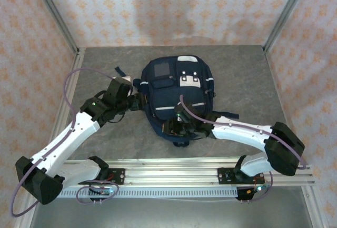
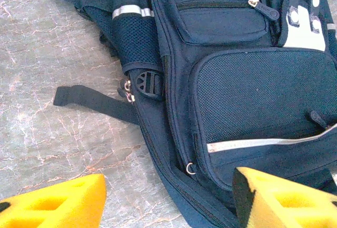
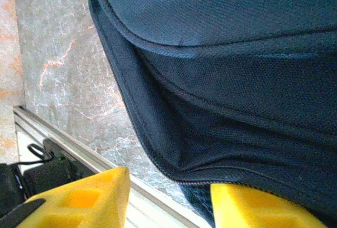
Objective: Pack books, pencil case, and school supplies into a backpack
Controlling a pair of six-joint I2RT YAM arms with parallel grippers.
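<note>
Surface: A grey marbled table [image 1: 247, 75] stood between walls papered in an orange pattern.
Backpack: The backpack [image 1: 176, 96] lay flat on the table with its pockets facing up. Its long axis ran from the far wall towards the arm bases.
Left gripper: The left gripper [image 2: 168, 201] sat just beside the backpack's left side, near a loose strap [image 2: 95, 101] and a buckle [image 2: 149, 83]. Its fingers were wide apart and held nothing. One was over bare table and the other over the backpack's edge.
Right gripper: The right gripper [image 3: 168, 196] was at the backpack's near end, low against the fabric. Its fingers were partly parted, and as far as could be seen nothing was clamped between them.
Key relation: The curved edge seam [image 3: 158, 149] of the backpack ran just above the gap between the right fingers, crossing it rather than lying along it.
Nearer arm: Both arms were close to the backpack. The right looked better placed for the near end and the left for the side.
</note>
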